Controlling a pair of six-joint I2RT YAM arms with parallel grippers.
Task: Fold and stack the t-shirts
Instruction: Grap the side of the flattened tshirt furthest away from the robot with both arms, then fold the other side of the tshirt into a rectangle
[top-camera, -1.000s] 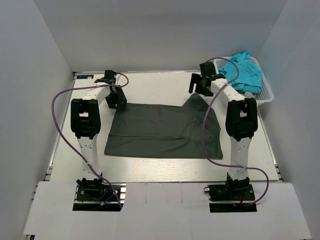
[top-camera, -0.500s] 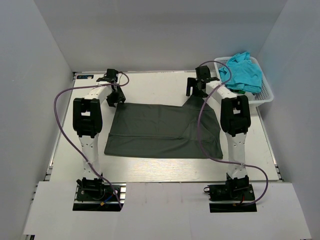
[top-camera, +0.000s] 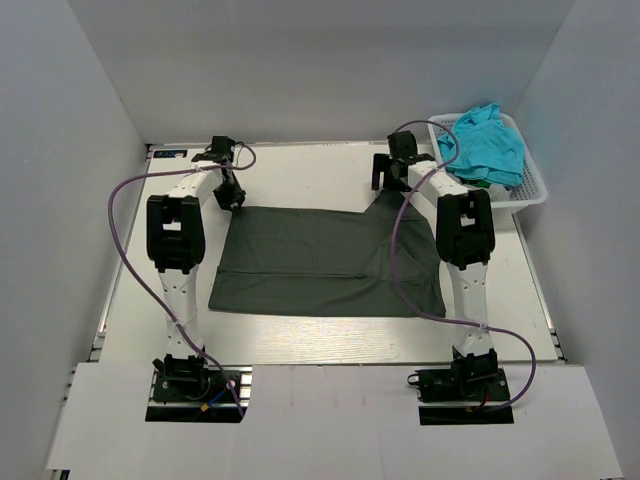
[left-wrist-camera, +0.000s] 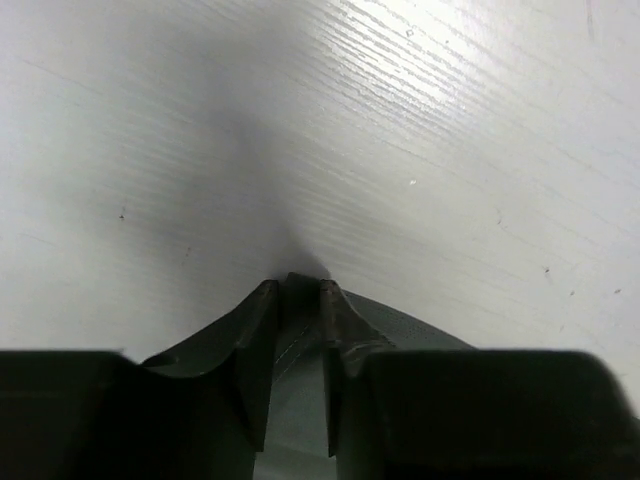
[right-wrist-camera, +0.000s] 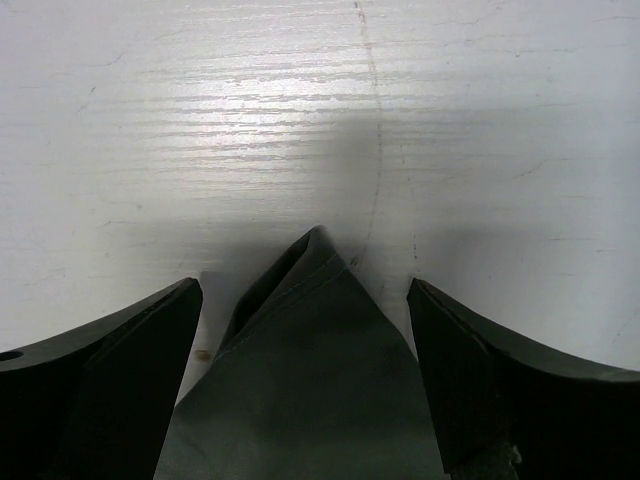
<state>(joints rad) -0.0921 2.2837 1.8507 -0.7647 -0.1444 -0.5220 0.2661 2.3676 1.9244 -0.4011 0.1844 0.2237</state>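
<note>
A dark charcoal-grey t-shirt (top-camera: 320, 260) lies flat on the white table, its far right corner raised in a small peak. My left gripper (top-camera: 232, 195) is at its far left corner. In the left wrist view the gripper (left-wrist-camera: 297, 285) is shut on that corner of the shirt (left-wrist-camera: 400, 325). My right gripper (top-camera: 390, 185) is at the peaked far right corner. In the right wrist view it (right-wrist-camera: 303, 285) is open, its fingers wide on either side of the shirt's peak (right-wrist-camera: 310, 380). Turquoise-blue t-shirts (top-camera: 490, 145) lie heaped in the basket.
A white lattice basket (top-camera: 535, 192) stands at the far right corner of the table, close to the right arm. White walls enclose the table on three sides. Purple cables loop off both arms.
My right gripper has come down to the shirt's far right corner. My left gripper has shifted slightly toward the far left corner. The shirt has not moved.
</note>
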